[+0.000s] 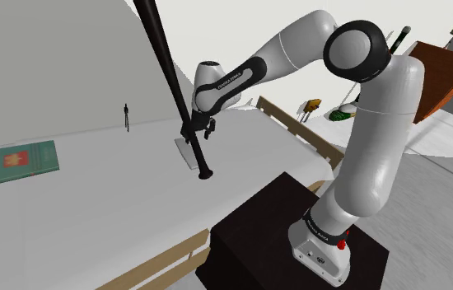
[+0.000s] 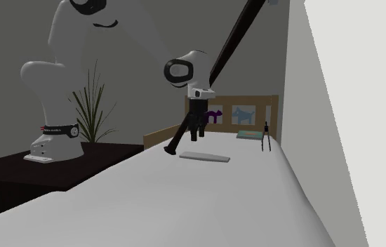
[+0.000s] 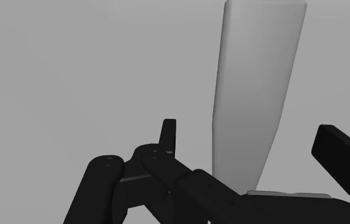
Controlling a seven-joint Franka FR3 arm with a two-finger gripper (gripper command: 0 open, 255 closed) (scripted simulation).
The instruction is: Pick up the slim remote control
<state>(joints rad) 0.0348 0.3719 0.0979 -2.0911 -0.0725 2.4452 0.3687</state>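
One slim flat remote (image 3: pixel 256 89), tapered, pale grey, black hand (image 2: pixel 197 135) spread

The claw (image 3: pixel 253 137) is spread, with its two black fingers (image 3: pixel 342 156) apart. A pale grey slim remote control (image 3: pixel 259 76) lies on a plain grey surface (image 3: pixel 72 63) between the fingers. It touches neither finger and extends lengthwise away from the claw.
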